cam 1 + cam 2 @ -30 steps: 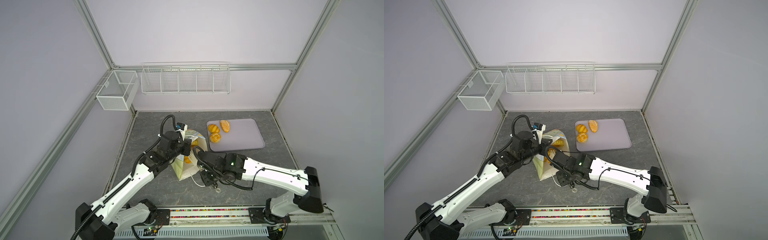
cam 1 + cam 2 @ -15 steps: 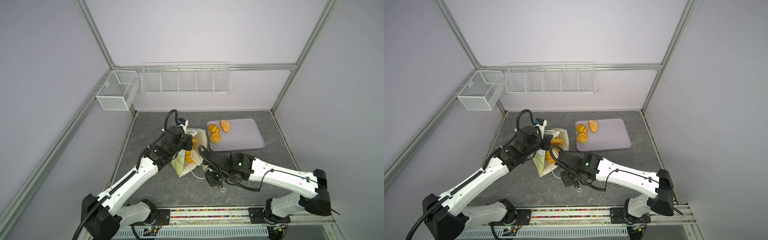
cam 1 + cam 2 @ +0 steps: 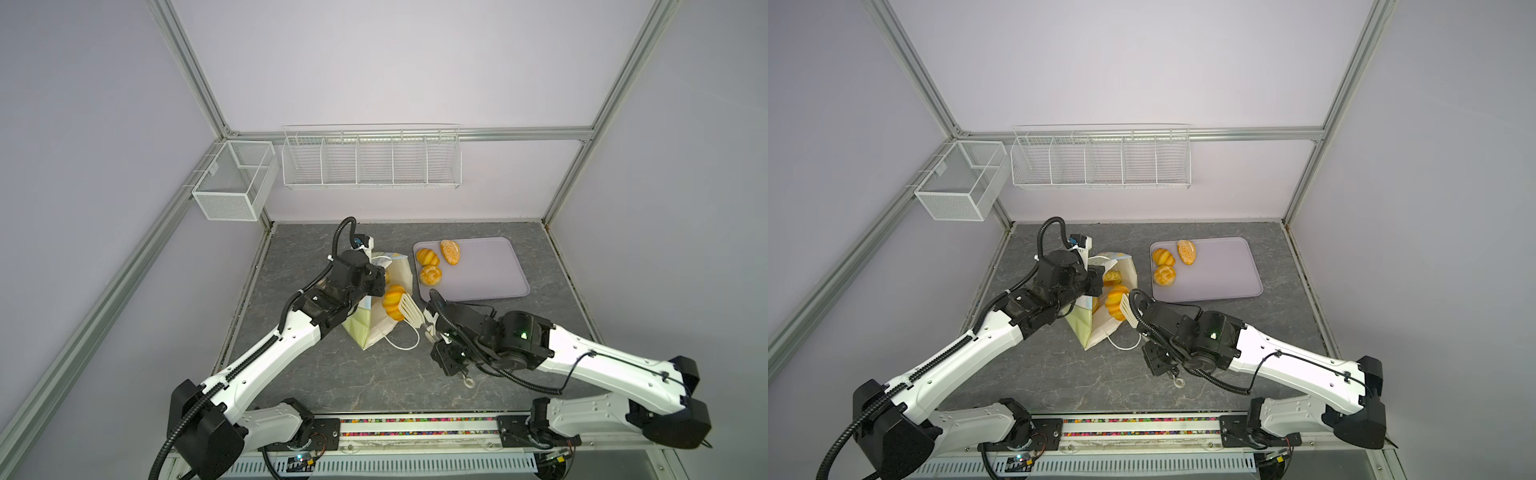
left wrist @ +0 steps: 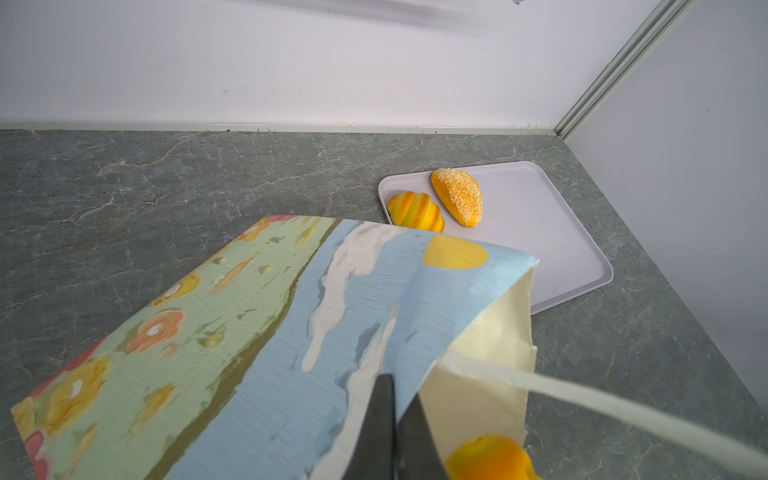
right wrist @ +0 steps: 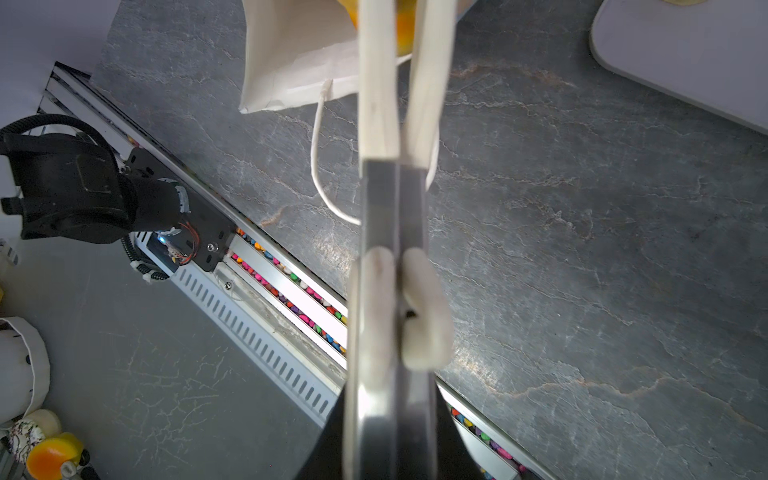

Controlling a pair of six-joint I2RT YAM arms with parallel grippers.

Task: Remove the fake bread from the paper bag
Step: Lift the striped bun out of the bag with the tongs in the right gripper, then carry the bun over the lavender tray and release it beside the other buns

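Fake bread roll (image 3: 391, 302), ridged and golden-orange, is at the mouth of the tilted pale yellow-green paper bag (image 3: 374, 332) in both top views, pinched by cream slotted tongs (image 3: 410, 311). Three more toy pastries (image 3: 430, 275) lie on the flat lilac tray (image 3: 490, 274). In the left wrist view, the left gripper (image 4: 395, 419) has its jaws together on the bag's printed rim. In the right wrist view, the right gripper (image 5: 390, 424) has its jaws squeezed on the tongs' arms.

Table (image 3: 567, 307), both top views: paper bag (image 3: 376, 332) at centre frame, mouth toward lower right. Tray (image 3: 490, 274) just right of the bag, nearer the back wall. On the tray's left end: ridged roll (image 3: 428, 256), crumb-topped oval (image 3: 450, 252) to its right, scored bun (image 3: 430, 275) in front. Second roll (image 3: 392, 302) at the bag mouth, between the tongs (image 3: 411, 311). More bread (image 3: 1112, 276) inside the bag. Wire rack (image 3: 371, 158) on the back wall, mesh basket (image 3: 232, 183) to its left.
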